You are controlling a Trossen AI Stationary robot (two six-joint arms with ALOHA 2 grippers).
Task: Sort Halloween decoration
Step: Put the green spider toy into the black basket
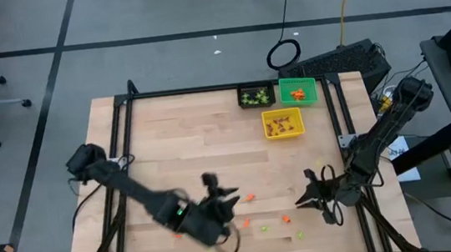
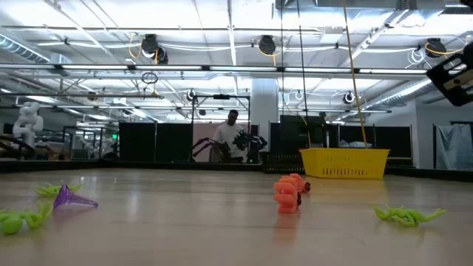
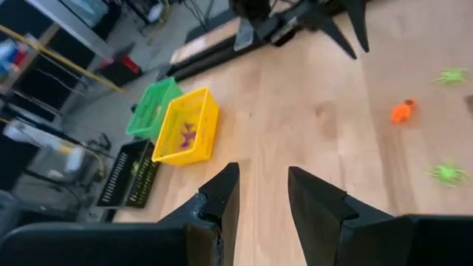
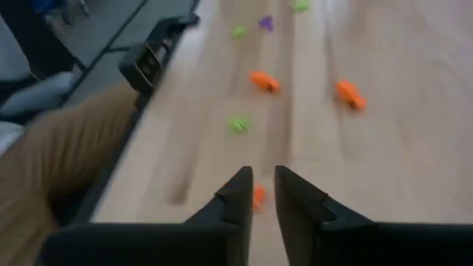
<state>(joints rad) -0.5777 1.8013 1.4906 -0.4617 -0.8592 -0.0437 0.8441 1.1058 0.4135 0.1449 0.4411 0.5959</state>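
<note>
Your right hand [image 4: 263, 193] hangs slightly apart above an orange trinket [image 4: 258, 196]; your left hand [image 3: 262, 196] is apart, empty. The trinket is tiny, so it may slip out.

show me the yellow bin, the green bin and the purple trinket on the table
yellow bin [image 1: 283, 133]: high view, its near rim
green bin [image 1: 296, 82]: high view, its far rim
purple trinket [image 2: 70, 197]: low view, middle of its body
</note>
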